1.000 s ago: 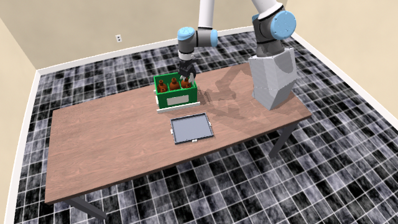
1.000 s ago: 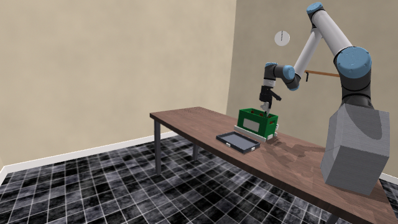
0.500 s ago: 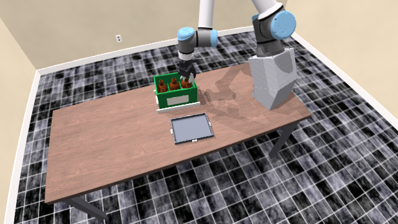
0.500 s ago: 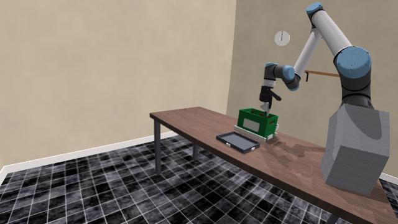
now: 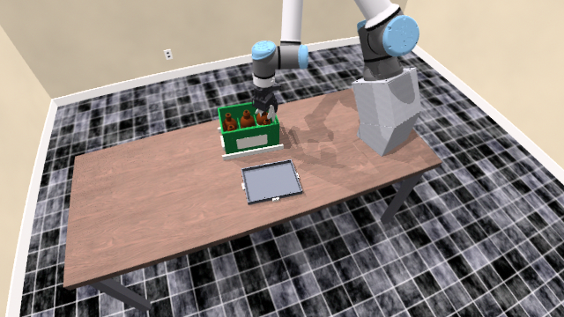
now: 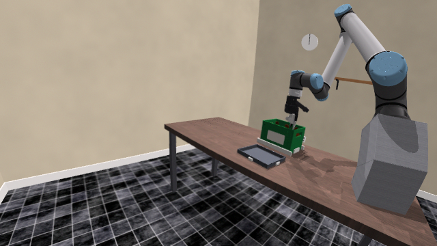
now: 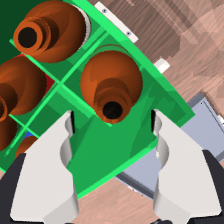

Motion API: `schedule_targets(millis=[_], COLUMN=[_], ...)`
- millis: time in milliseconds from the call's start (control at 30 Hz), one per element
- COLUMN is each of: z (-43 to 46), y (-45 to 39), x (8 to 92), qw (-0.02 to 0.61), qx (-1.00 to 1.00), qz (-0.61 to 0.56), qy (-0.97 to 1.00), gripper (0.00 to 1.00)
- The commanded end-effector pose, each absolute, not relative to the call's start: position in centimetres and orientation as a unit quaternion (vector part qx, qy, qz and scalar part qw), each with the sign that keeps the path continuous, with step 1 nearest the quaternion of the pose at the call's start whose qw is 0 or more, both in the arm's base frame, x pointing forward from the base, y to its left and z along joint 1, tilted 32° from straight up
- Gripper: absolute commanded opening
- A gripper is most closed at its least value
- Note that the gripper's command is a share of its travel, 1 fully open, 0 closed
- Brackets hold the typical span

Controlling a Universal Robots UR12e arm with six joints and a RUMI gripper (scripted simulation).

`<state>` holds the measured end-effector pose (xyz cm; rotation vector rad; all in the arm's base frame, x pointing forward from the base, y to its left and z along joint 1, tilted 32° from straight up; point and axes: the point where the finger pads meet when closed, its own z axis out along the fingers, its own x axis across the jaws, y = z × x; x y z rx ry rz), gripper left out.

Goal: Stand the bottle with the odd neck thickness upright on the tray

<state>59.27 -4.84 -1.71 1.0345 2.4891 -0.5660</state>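
- Not yet done: the 5 brown round bottles point(image 5: 247, 120) point(image 6: 287, 126) point(image 7: 111, 75) appear to be in the green rectangular crate point(image 5: 270, 138) point(image 6: 288, 141) point(image 7: 182, 111), near the tabletop's back edge; the odd neck cannot be told.
- The black-and-grey 2-jaw claw point(image 5: 264, 114) point(image 6: 292, 123) point(image 7: 112, 111) is partly open, gripping nothing.
- Left: lifting, standing on the grey tray point(image 5: 270, 181) point(image 6: 261, 155) point(image 7: 202, 125) near the front edge, release.

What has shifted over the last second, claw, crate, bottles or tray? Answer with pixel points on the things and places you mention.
Nothing visibly: the claw point(image 5: 266, 115) point(image 6: 291, 127) point(image 7: 112, 111) stays at the green crate point(image 5: 228, 143) point(image 6: 294, 141) point(image 7: 95, 165), open, nothing taken or released. The crate, the brown bottles I can make out point(image 5: 247, 120) point(image 7: 111, 75) and the grey tray point(image 5: 271, 181) point(image 6: 261, 156) point(image 7: 202, 127) all look as they did.
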Motion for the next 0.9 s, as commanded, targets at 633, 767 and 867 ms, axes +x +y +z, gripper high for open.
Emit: schedule_targets(millis=[633,767,867], z=[-3.5,-3.8,-3.9], y=[-5.9,-6.1,-6.1], x=[59.7,59.8,59.8], qw=[0.193,0.193,0.193], qx=[0.368,0.368,0.368], qz=[-0.201,-0.201,-0.201], qy=[0.887,0.887,0.887], gripper=[0.38,0.38,0.38])
